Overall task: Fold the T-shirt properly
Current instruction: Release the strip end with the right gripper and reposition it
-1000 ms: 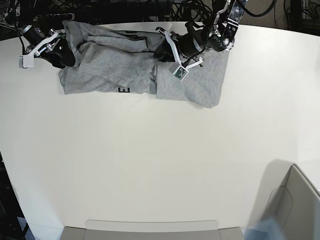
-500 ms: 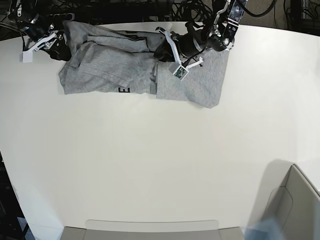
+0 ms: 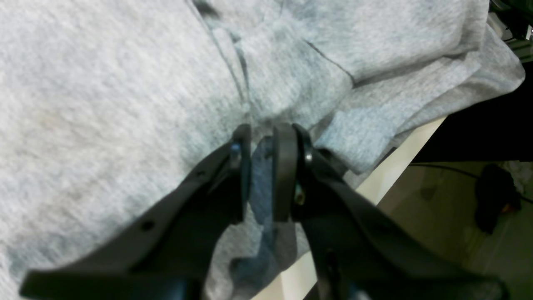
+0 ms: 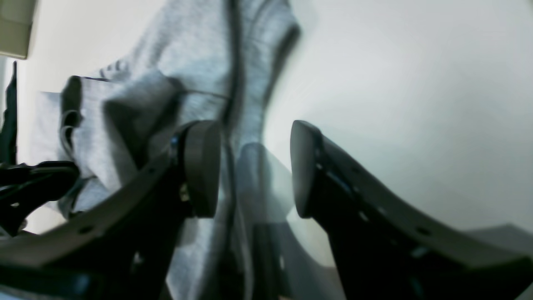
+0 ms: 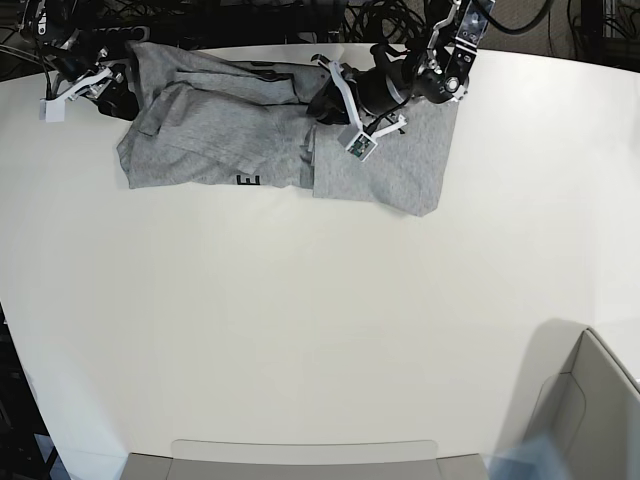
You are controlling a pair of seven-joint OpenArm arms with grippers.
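Observation:
The heather-grey T-shirt [image 5: 220, 130] lies crumpled along the table's far edge, with a bit of black lettering [image 5: 250, 180] showing at its near hem. My left gripper [image 5: 325, 102] sits on the shirt's middle. In the left wrist view my left gripper [image 3: 262, 175] is shut on a ridge of the T-shirt [image 3: 125, 104]. At the shirt's left end my right gripper [image 5: 112, 90] is open. The blurred right wrist view shows my right gripper [image 4: 254, 166] with jaws wide apart above the edge of the T-shirt [image 4: 200, 62], nothing held.
A grey bin [image 5: 590, 400] stands at the near right corner and a flat grey tray [image 5: 300, 455] at the near edge. Black cables [image 5: 300, 15] run behind the table's far edge. The table edge [image 3: 395, 175] drops off just beside the left gripper.
My right gripper has moved down and to the left, off the shirt's left end, staying open. The left gripper and the shirt's middle have not moved.

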